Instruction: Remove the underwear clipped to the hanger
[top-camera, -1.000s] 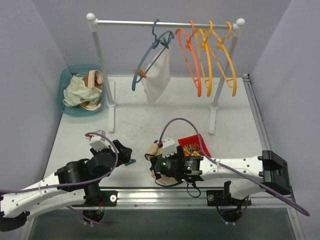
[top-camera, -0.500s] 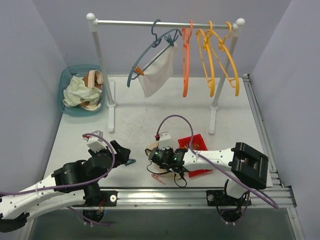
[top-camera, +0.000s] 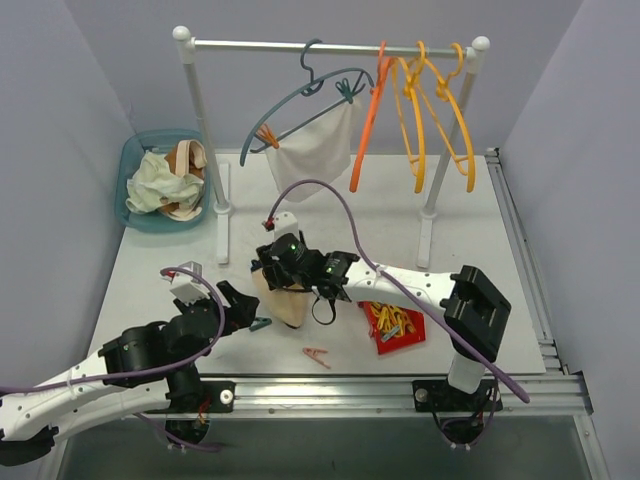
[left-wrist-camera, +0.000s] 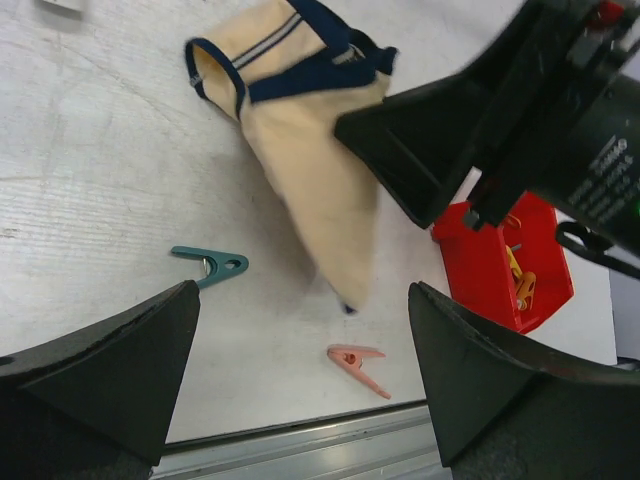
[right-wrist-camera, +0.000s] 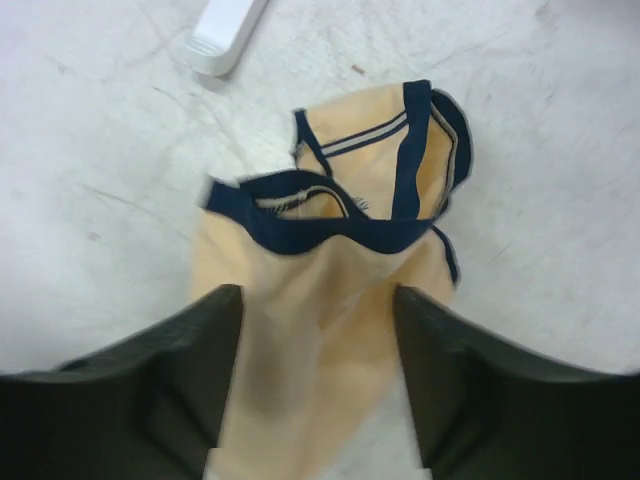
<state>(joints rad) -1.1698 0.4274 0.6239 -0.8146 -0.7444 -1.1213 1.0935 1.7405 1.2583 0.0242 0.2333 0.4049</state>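
Note:
A plain white brief (top-camera: 315, 150) hangs from a teal hanger (top-camera: 300, 105) on the rail, held by an orange clip (top-camera: 268, 137) on the left and a teal clip (top-camera: 347, 88) on the right. A cream brief with dark blue trim (top-camera: 285, 308) lies on the table; it also shows in the left wrist view (left-wrist-camera: 310, 170) and the right wrist view (right-wrist-camera: 330, 300). My right gripper (top-camera: 272, 280) hovers over it, jaws wide open either side of the cloth (right-wrist-camera: 315, 390). My left gripper (top-camera: 240, 303) is open and empty just to the left (left-wrist-camera: 300, 400).
A teal clip (top-camera: 261, 323) and a pink clip (top-camera: 318, 356) lie loose near the front edge. A red tray (top-camera: 395, 335) of clips sits right of the cream brief. Orange and yellow hangers (top-camera: 420, 110) hang on the rail. A teal basket (top-camera: 135, 150) of cloths stands back left.
My right arm has swung left and away from the front edge, bringing the cream brief with it. The red tray has not moved. The hangers and white brief have swung.

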